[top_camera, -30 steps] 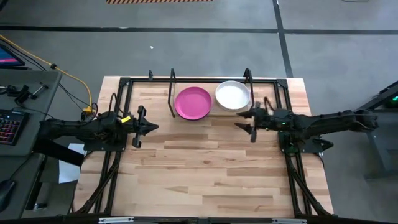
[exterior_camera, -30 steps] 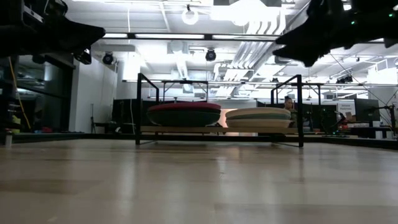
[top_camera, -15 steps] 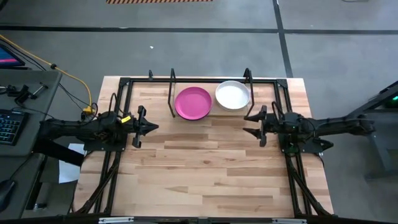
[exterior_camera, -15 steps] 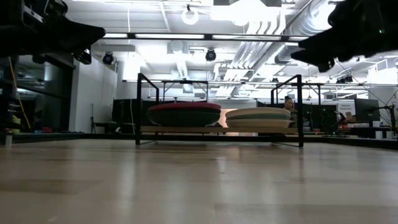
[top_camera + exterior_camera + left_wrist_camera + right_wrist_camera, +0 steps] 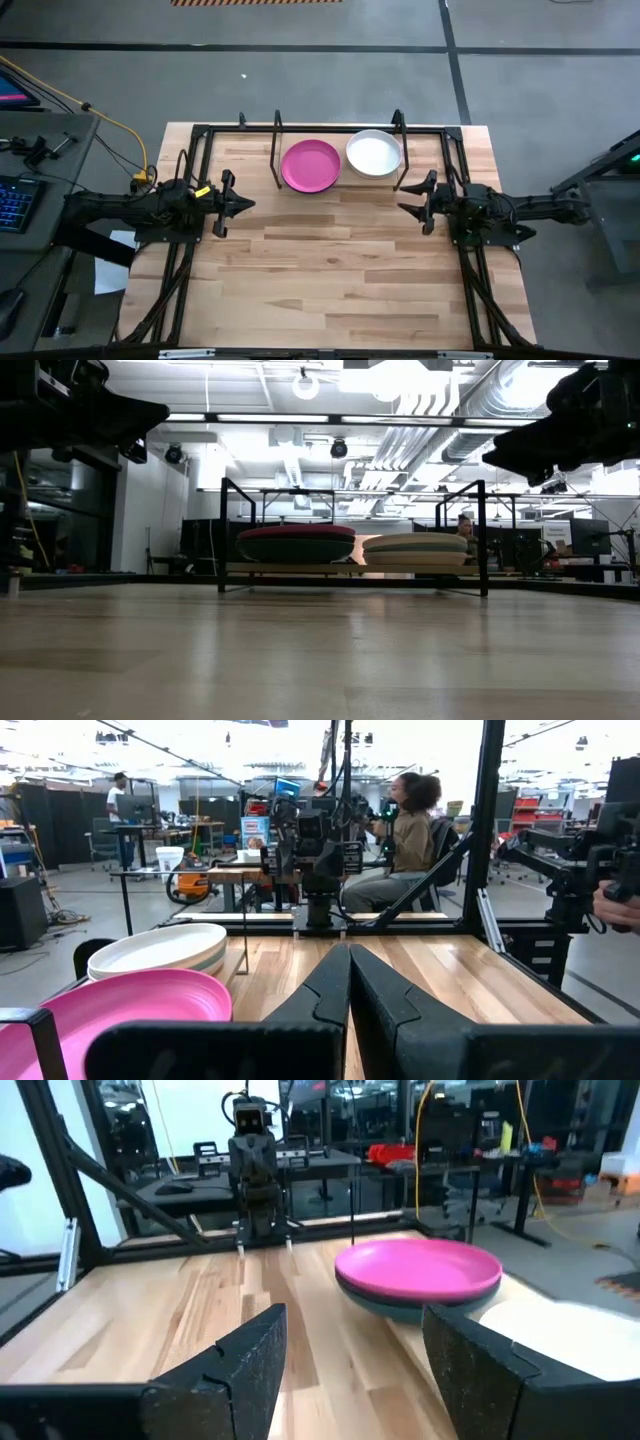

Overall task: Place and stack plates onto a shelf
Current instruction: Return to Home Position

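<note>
The magenta plate (image 5: 310, 165) and white plate (image 5: 374, 153) topped stacks on the shelf (image 5: 276, 150) at the worktop (image 5: 330, 270) edge. The left pincer (image 5: 243, 204) was pressed together and the right pincer (image 5: 401, 198) was spread apart, with bare wood between them.

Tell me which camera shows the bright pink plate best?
High view: the magenta plate shows as a whole circle. Low view gives only its edge; left wrist view crops it; right wrist view sees it slanted.

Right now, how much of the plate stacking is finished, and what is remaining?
Stacking looks done: two stacks sit on the shelf, one topped by the magenta plate, one by the white plate; no plate shows elsewhere. In hand: nothing; the left gripper is shut, the right gripper open, both empty. Left: probably only parking both grippers.
</note>
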`<state>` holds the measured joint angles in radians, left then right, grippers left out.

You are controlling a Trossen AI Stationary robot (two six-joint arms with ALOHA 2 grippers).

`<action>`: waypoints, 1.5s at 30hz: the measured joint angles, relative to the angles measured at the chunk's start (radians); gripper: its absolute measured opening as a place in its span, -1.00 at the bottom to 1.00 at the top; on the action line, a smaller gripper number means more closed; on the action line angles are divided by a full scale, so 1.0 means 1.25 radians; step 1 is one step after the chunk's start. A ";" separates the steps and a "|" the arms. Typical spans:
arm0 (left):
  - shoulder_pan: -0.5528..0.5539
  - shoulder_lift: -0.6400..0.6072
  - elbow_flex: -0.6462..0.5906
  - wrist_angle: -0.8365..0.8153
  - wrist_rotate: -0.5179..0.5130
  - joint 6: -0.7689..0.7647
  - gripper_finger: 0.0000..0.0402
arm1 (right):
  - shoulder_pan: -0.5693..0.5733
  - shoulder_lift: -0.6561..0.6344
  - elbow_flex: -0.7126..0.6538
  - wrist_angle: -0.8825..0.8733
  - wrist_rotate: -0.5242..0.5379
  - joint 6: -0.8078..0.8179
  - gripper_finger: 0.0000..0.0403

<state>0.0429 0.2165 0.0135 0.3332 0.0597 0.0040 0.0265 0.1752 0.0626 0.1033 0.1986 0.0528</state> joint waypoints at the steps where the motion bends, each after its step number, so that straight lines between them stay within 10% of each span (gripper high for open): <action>1: 0.000 0.000 0.000 0.000 0.000 0.000 -1.00 | 0.000 -0.008 -0.006 -0.003 0.000 0.014 0.09; 15: 0.000 0.000 0.000 -0.001 0.000 0.000 -1.00 | 0.002 -0.050 -0.042 0.005 -0.013 0.007 0.02; 24: 0.000 0.000 0.000 -0.001 0.000 0.000 -1.00 | 0.002 -0.051 -0.042 0.003 -0.019 -0.015 -0.92; 45: 0.001 -0.043 0.000 -0.140 -0.002 0.000 -1.00 | 0.002 -0.047 -0.042 -0.056 -0.037 0.033 -0.87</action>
<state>0.0437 0.1623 0.0132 0.1579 0.0566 0.0036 0.0290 0.1169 0.0105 0.0333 0.1526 0.0938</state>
